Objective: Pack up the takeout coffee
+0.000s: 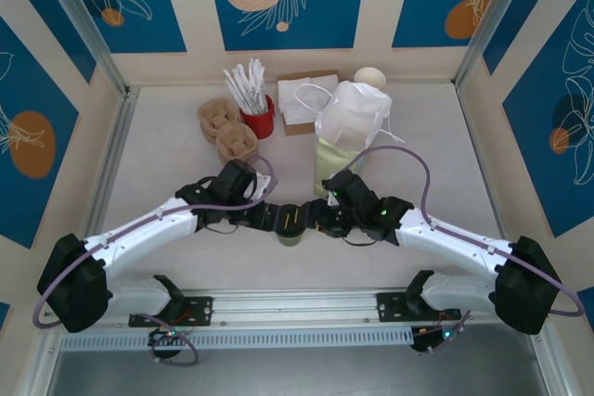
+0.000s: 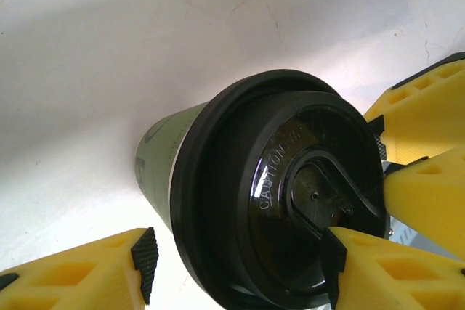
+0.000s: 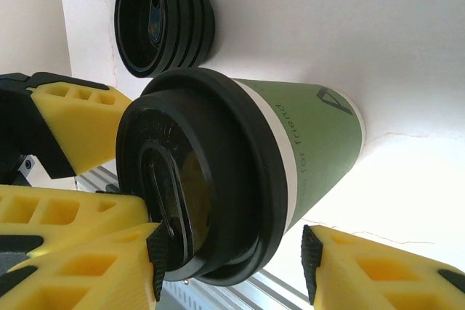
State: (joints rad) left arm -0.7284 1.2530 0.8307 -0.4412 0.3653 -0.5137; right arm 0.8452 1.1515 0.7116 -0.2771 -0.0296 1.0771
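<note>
From above, both wrists hide most of the one takeout coffee [image 1: 290, 225], which is mid-table [image 1: 167, 173] and nearer the front edge. The left gripper [image 2: 240, 260] straddles its lid with jaws apart, one pad [image 2: 145, 259] clear of the rim. The right gripper [image 3: 234, 266] brackets the lid too, but I cannot tell whether it pinches. One stack of black lids [image 3: 163, 19] lies beside the cup. Toward the back edge are one green paper bag [image 1: 331, 169], one red cup of white sticks [image 1: 259, 121] and two pulp carriers [image 1: 227, 129].
</note>
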